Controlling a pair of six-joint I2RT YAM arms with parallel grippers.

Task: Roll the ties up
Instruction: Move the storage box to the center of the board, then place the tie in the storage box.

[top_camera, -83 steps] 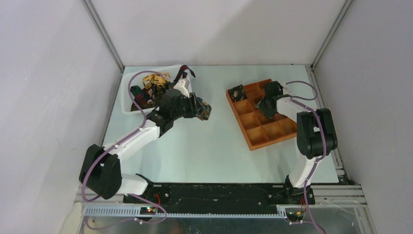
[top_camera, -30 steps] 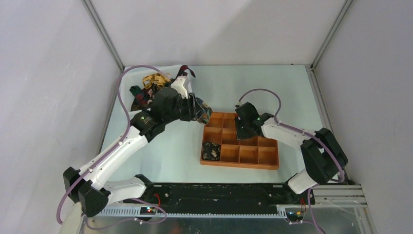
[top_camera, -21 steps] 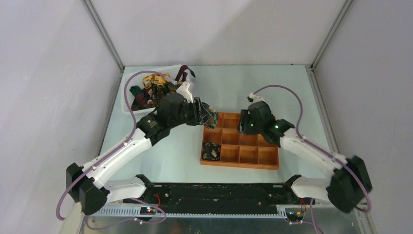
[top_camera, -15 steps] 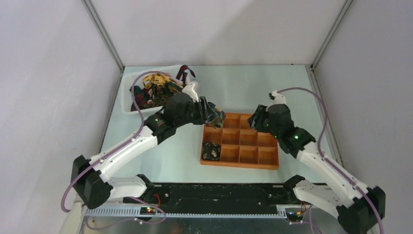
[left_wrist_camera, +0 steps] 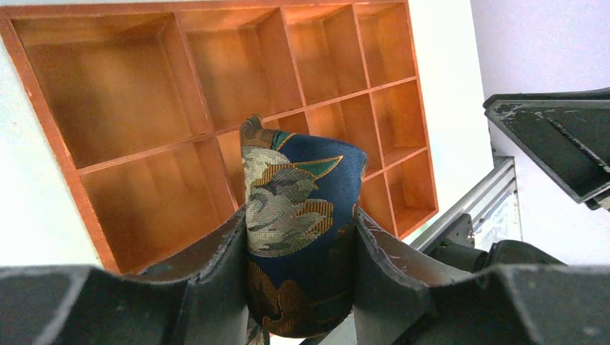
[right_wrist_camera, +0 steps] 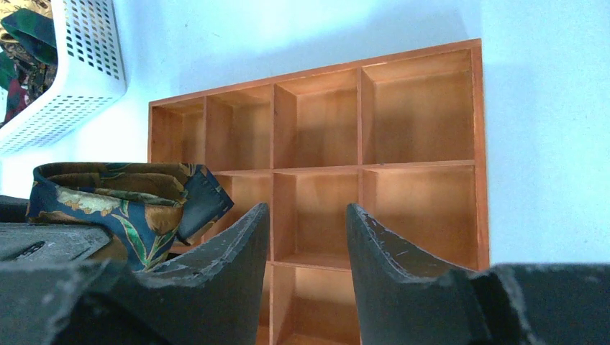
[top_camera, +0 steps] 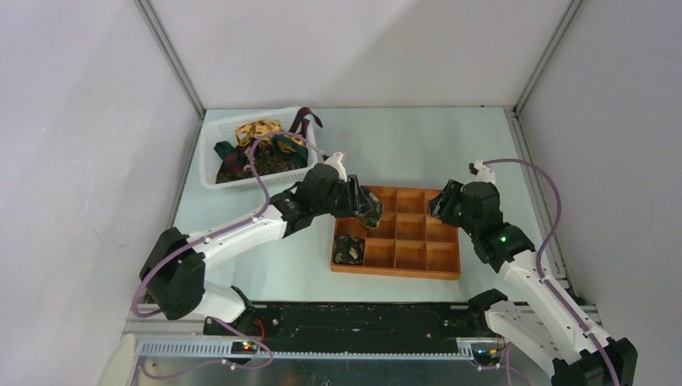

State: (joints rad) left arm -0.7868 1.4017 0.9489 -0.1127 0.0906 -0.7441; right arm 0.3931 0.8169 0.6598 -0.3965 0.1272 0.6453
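Rolled tie (left_wrist_camera: 302, 194) in left claw (left_wrist_camera: 298, 221) above compartment tray (left_wrist_camera: 108, 93)

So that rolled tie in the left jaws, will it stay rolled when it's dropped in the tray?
Probably soft: the tie bulges between the jaws. A loose flap juts from the coil, so it may partly uncoil once freed. The walls of a tray compartment would likely keep it together.

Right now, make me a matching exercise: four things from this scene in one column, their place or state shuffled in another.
1. navy rolled tie
2. other rolled tie
3. right end effector
4. loose ties

A. in the white basket
B. open, empty
C. near-left compartment of the tray
D. gripped by the left end effector

Pairs: 1-D, 2-C, 3-B, 4-A
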